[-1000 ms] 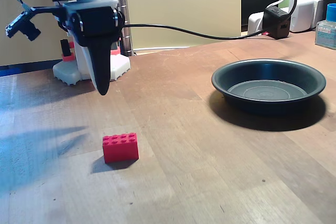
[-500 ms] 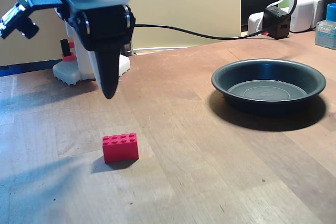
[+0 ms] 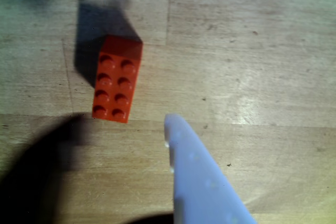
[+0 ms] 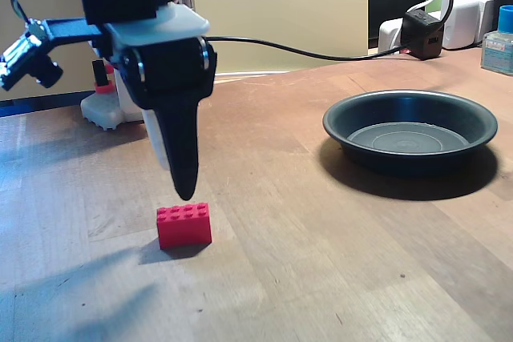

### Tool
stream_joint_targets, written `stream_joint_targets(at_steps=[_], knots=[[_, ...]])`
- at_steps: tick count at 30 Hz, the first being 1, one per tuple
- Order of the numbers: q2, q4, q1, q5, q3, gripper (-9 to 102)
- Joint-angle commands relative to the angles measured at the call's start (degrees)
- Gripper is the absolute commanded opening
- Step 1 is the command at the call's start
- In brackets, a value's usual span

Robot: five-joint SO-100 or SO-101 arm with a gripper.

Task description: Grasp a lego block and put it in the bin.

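We hang the gripper [image 4: 185,190] point-down just above the lego block [image 4: 184,225], and that low, vertical pose looks to us like the setup for a straight drop onto the brick. In the fixed view the dark finger tip sits right over the block's studs, not touching it. In the wrist view the pale finger [image 3: 197,177] comes in from the bottom edge and the block [image 3: 116,80] lies just off its tip, up and to the left, studs facing up, its long side running away from the tip. We cannot tell how the jaws stand; the fingers overlap in the side view and we get only one clearly from the wrist, but nothing is held between them. The bin [image 4: 410,130] waits well off to the right of the jaws, open side up, empty as far as we see, an easy target once the brick is lifted. Underneath is a worn wooden table [image 4: 321,262], planked and scuffed. Behind the arm stands a pale wall, with a black cable [image 4: 304,52] running to a black adapter [image 4: 422,33] at the back.
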Motion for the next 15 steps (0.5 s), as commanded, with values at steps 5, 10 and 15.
stream_joint_targets(at_steps=[5, 10, 15], knots=[[0.1, -0.2, 0.5, -0.5, -0.7, 20], [-0.5, -2.2, 0.5, -0.6, 0.5, 20], [-5.7, -5.3, 0.7, -2.2, 0.4, 20]])
